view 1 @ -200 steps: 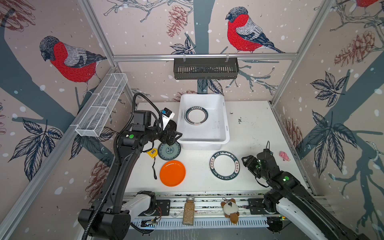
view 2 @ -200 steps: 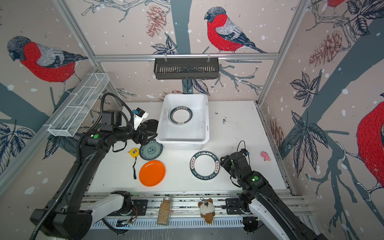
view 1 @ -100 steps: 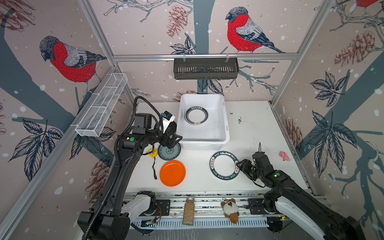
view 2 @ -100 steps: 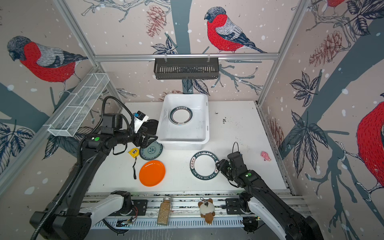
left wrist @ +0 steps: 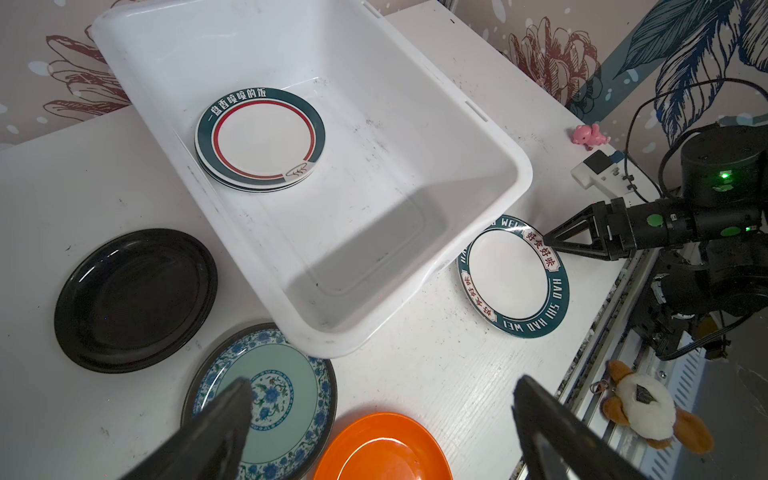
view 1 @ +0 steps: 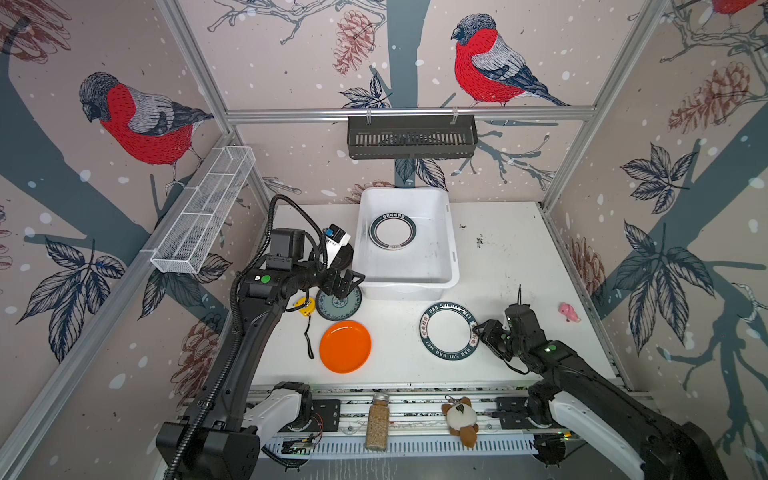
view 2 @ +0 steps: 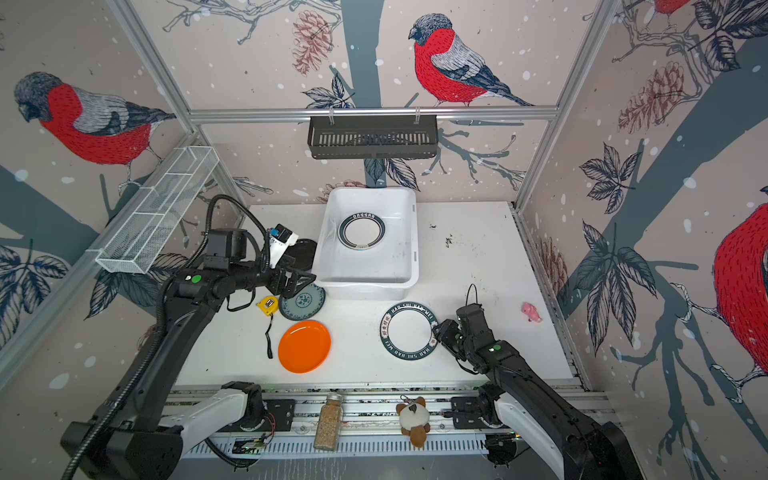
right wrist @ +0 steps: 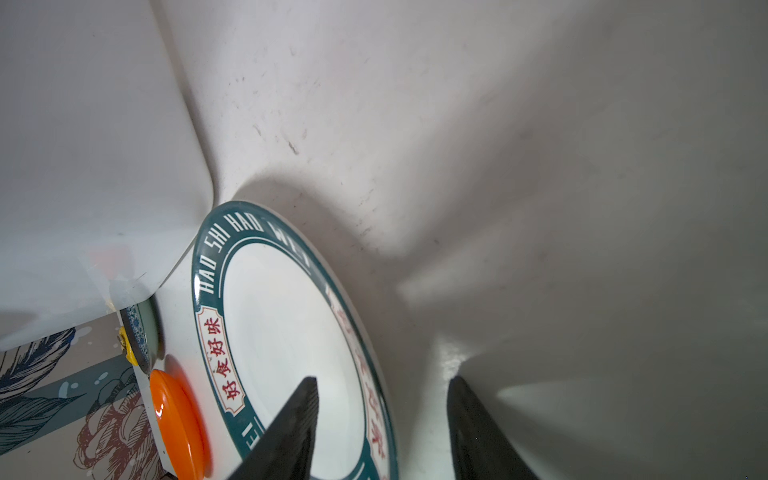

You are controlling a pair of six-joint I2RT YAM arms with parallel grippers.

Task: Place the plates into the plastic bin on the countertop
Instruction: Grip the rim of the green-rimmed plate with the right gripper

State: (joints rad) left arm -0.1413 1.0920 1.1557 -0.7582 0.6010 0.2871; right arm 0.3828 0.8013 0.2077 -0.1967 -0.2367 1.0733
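Fingers (right wrist: 291,428): your right gripper (right wrist: 380,386) has narrowed them astride the lettered plate (view 1: 448,330) rim, not yet pinching.
Plate: flat on the countertop (view 1: 519,257), just off the near-right corner of the plastic bin (view 1: 415,291).
Other arm: left gripper (left wrist: 380,390) spread wide over the floral plate (view 1: 332,311).
Meaning: you can close and lift.

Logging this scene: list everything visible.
plastic bin: one, white, countertop back
ringed plates: several stacked, white, in bin
lettered plate: one, white, front right
orange plate: one, front left
floral plate: one, teal, by bin
black plate: one, beside bin
tape measure: one, yellow, countertop left
toy: one, pink, right edge
jar: one, front rail
plush: one, brown, front rail
basket: one, black, back rail
wire tray: one, white, left rail
left gripper: open, over floral plate
right gripper: open, astride lettered plate's rim
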